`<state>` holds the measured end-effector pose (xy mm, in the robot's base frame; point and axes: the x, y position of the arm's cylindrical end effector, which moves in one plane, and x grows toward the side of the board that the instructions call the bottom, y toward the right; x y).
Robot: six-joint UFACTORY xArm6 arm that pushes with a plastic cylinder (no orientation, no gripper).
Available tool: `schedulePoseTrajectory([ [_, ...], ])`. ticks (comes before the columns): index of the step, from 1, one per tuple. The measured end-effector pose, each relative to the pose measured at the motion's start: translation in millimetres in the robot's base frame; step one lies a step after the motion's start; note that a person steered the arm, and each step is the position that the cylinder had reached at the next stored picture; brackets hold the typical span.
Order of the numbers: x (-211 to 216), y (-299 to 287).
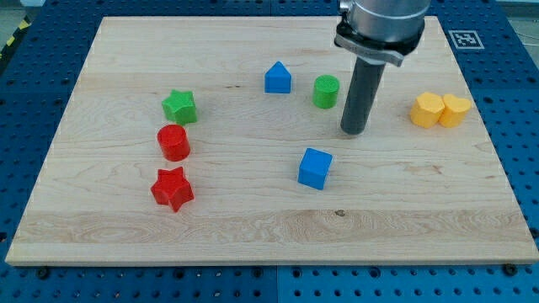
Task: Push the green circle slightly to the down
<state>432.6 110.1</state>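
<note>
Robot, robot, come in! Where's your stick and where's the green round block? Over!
My tip down on the board, just right of and below the green circle, not touching. Circle not yet pushed. Blue cube sits further below, slightly left.

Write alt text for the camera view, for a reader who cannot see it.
My tip rests on a wooden board, just right of and slightly below the green circle block. Around them lie a blue house-shaped block, blue cube, green star, red cylinder, red star and two yellow blocks.
</note>
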Motion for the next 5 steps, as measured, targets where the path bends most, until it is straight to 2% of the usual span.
schedulePoseTrajectory([
  [2,-73,4],
  [3,-83,-32],
  [5,-78,-33],
])
